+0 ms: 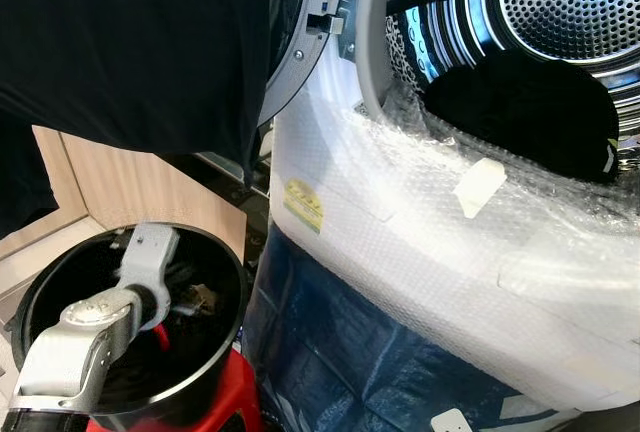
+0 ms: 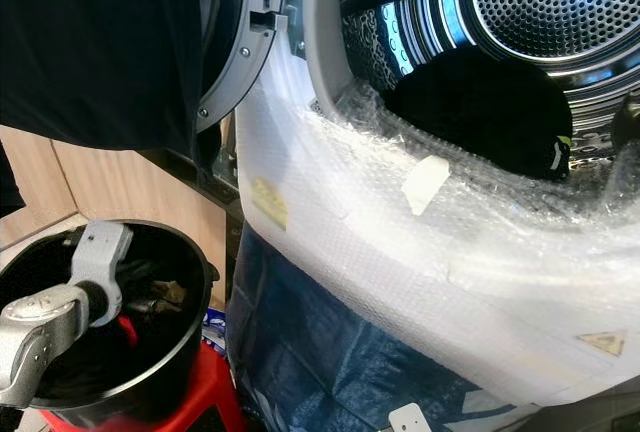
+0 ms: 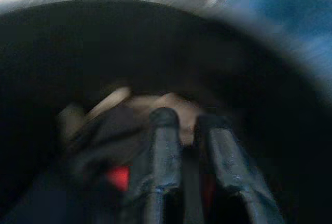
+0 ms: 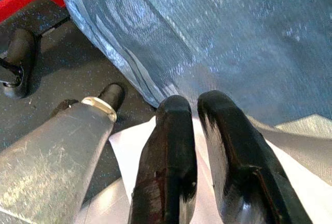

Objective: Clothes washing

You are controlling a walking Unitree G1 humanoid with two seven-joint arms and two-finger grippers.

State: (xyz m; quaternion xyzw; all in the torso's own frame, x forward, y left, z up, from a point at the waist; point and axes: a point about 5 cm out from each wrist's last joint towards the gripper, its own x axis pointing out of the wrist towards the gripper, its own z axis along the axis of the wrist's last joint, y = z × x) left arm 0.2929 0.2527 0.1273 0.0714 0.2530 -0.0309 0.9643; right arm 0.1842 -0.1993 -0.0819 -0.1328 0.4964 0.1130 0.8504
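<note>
1. Wood-panelled wall (image 1: pixel 150 202) shows at the left behind a dark garment (image 1: pixel 130 42) hanging in front of the open washer door (image 1: pixel 300 42).
2. Low at the left, a black bucket (image 1: pixel 225 352) stands on a red stool (image 1: pixel 235 402); the left gripper (image 3: pixel 189 125) reaches into it, fingers nearly together above dark clothes (image 3: pixel 104 151), gripping nothing visibly.
3. Rightward, the washing machine (image 1: pixel 420 252) is wrapped in bubble film, blue sheeting (image 1: pixel 340 352) below it.
4. Inside the drum (image 1: pixel 560 2) lies a black clothes pile (image 1: pixel 520 112).
5. The right gripper (image 4: pixel 196 110) hangs low by the blue wrap, fingers nearly closed and empty.
</note>
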